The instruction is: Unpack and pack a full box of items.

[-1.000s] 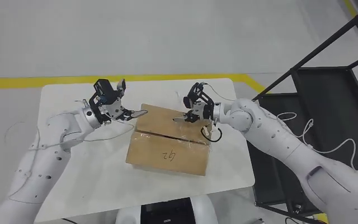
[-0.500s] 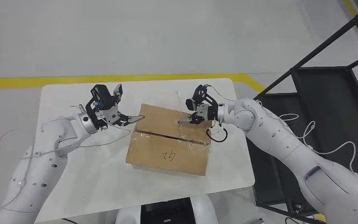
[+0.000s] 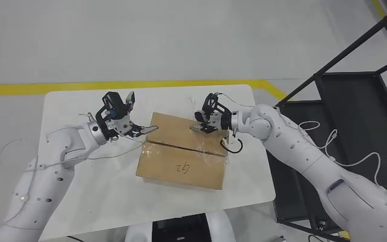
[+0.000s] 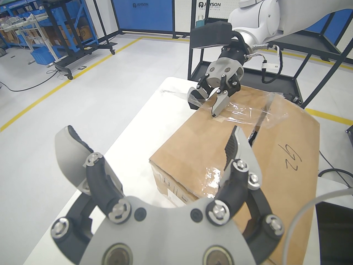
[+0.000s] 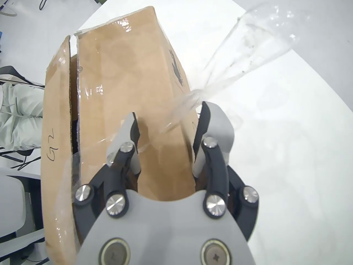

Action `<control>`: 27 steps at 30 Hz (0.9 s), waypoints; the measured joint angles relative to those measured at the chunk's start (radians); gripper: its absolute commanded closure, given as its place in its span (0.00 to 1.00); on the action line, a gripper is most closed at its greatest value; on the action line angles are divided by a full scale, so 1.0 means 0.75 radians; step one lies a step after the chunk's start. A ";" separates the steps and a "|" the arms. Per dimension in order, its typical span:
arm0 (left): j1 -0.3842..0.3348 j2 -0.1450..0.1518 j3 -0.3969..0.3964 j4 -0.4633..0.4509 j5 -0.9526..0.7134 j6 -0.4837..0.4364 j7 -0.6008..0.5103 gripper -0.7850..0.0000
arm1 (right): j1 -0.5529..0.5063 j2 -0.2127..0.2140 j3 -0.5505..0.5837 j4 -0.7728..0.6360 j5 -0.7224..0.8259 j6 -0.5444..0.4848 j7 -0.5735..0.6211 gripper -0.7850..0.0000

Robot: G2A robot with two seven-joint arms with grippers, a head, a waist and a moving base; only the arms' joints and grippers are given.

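A brown cardboard box with handwriting on its lid lies in the middle of the white table. Its centre seam has split into a narrow gap. My left gripper hangs open at the box's left end, one finger over the lid corner. At the far edge of the box my right gripper is open, its fingers straddling that edge. A loose strip of clear tape clings to one right finger and trails off over the table. More wrinkled tape lies across the lid.
A black metal rack stands close to the table's right side. A yellow floor line runs behind the table. Bare table surface lies left of the box and in front of it.
The left gripper has dropped a little toward the box's left corner. The right gripper shifted slightly right, then back along the far edge. The box has not moved.
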 measured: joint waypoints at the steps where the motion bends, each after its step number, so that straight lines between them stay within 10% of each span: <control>1: 0.000 -0.001 0.001 -0.001 -0.001 -0.001 -0.003 0.00 | -0.001 -0.001 0.003 0.000 -0.004 -0.008 -0.002 1.00; 27: 0.062 0.002 -0.053 0.094 -0.239 0.011 -0.284 0.00 | -0.512 0.146 0.502 -0.715 -0.481 0.068 -0.315 1.00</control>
